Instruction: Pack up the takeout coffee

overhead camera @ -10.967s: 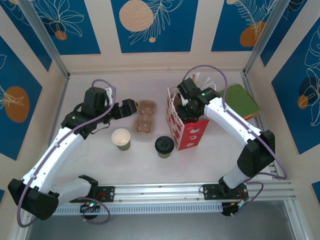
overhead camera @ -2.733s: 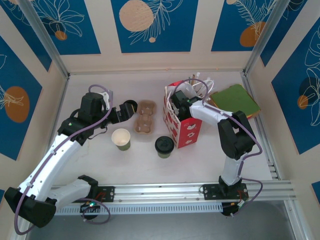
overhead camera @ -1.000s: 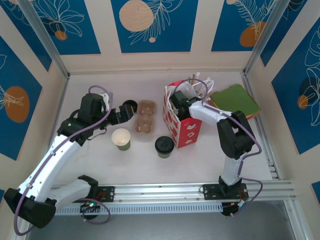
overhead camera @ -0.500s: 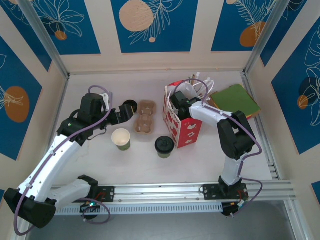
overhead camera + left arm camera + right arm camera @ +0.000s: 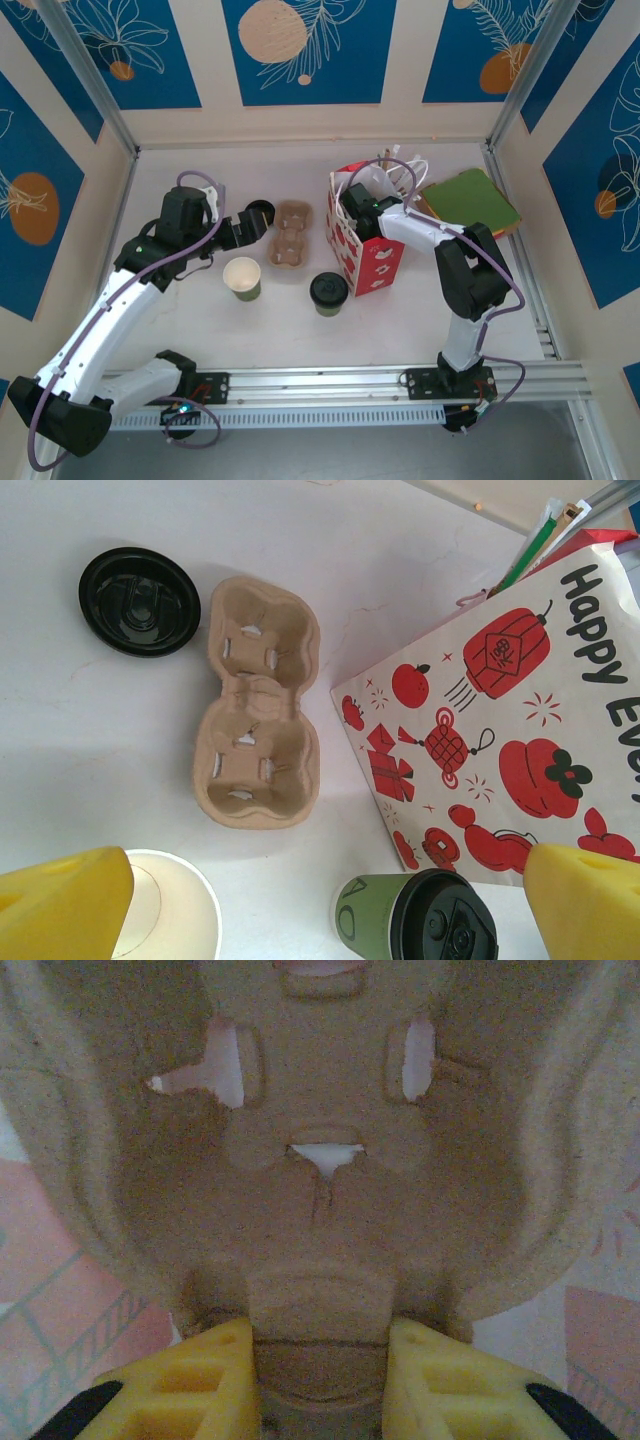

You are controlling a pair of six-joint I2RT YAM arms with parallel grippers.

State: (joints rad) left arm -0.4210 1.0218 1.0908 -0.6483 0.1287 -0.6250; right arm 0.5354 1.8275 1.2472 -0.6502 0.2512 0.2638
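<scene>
At centre from above, we find the takeout coffee (image 5: 329, 291) beside the paper bag (image 5: 378, 265). Right gripper (image 5: 320, 1360) clamps a pulp cup carrier (image 5: 320, 1110), left gripper (image 5: 320, 900) gapes empty; a tug might topple the bag.

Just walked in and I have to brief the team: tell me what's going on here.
The right gripper is in the mouth of the red-and-white bag, shut on a pulp cup carrier. The left gripper hangs open and empty above a second carrier, a loose black lid and a lidless cup. The takeout coffee stands on the table beside the bag, not yet packed.
</scene>
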